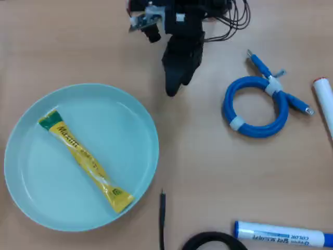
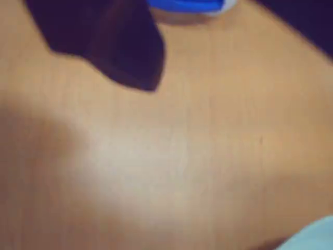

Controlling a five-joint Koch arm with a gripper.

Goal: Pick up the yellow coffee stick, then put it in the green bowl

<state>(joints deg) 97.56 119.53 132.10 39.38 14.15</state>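
Note:
The yellow coffee stick (image 1: pixel 86 160) lies diagonally inside the green bowl (image 1: pixel 136 119), its dark green end toward the upper left. The bowl sits at the left of the overhead view, and a pale corner of it shows in the wrist view (image 2: pixel 317 234). My black gripper (image 1: pixel 176 88) is at the top centre, above and to the right of the bowl and apart from it. Its jaws are open with nothing between them. In the wrist view one dark jaw shows at the top left, over bare table.
A coiled blue cable (image 1: pixel 256 107) lies right of the gripper and shows in the wrist view (image 2: pixel 184 5). A white-and-blue marker (image 1: pixel 283 234) lies at the bottom right, another white pen (image 1: pixel 323 101) at the right edge. A black cable (image 1: pixel 162 213) lies below the bowl.

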